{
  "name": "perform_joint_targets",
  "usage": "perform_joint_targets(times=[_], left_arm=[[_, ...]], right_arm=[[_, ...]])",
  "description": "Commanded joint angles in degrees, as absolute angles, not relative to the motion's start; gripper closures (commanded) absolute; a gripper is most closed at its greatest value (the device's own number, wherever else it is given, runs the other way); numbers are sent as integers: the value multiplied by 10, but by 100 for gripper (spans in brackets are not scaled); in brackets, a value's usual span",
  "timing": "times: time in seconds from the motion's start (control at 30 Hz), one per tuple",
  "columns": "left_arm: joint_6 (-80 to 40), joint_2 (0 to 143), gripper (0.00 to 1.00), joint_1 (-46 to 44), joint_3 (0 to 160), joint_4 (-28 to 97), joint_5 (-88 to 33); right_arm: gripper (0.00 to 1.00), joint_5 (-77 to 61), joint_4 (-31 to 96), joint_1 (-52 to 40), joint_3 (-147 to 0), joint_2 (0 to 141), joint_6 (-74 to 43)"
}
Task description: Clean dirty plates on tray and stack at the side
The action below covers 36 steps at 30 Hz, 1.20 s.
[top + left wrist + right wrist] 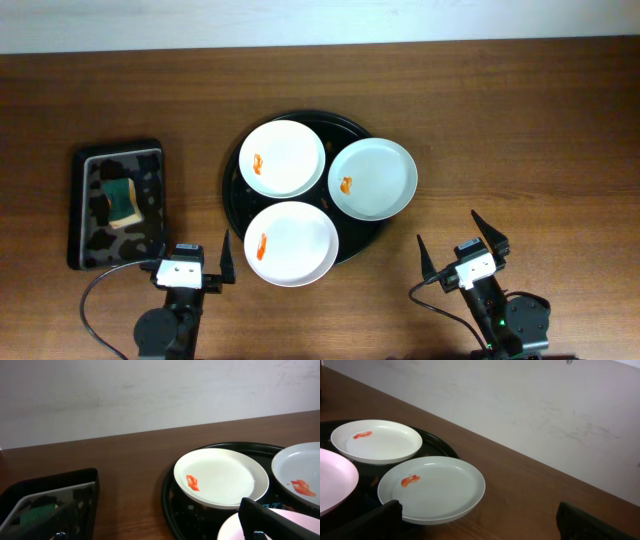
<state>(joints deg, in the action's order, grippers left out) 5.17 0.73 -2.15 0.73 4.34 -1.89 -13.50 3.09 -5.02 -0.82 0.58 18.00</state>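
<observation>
Three white plates lie on the round black tray [231,196], each with an orange smear: the far-left plate [283,158], the pale green right plate [373,178] and the near plate [291,243]. My left gripper [190,256] is open and empty at the front, left of the near plate. My right gripper [457,240] is open and empty at the front right, off the tray. The left wrist view shows the far plate [220,477], the right plate [300,472] and the near plate's edge [232,530]. The right wrist view shows the green plate [435,487] nearest.
A small rectangular black mottled tray [120,205] with a green sponge [122,195] stands at the left, also in the left wrist view [50,495]. Bare wood lies right of the black tray [520,170]. A pale wall runs along the table's far edge.
</observation>
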Motion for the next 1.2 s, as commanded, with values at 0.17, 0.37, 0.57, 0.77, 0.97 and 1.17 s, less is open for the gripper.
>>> perform_joint_targets(times=[0.17, 0.37, 0.57, 0.77, 0.97, 1.17], left_arm=[[57, 4, 1, -23, 5, 46, -15], [57, 4, 1, -23, 5, 46, -15], [57, 4, 1, -24, 5, 43, -21], [63, 75, 1, -23, 129, -17, -82], [59, 518, 1, -23, 578, 308, -139], [57, 724, 1, -23, 718, 473, -152]], right_arm=[[2, -132, 31, -48, -3, 2, 175], [1, -132, 31, -48, -3, 2, 175], [1, -135, 31, -48, -3, 2, 175], [1, -180, 109, -48, -156, 59, 91], [1, -178, 429, -48, -572, 437, 22], [1, -471, 518, -49, -782, 732, -3]])
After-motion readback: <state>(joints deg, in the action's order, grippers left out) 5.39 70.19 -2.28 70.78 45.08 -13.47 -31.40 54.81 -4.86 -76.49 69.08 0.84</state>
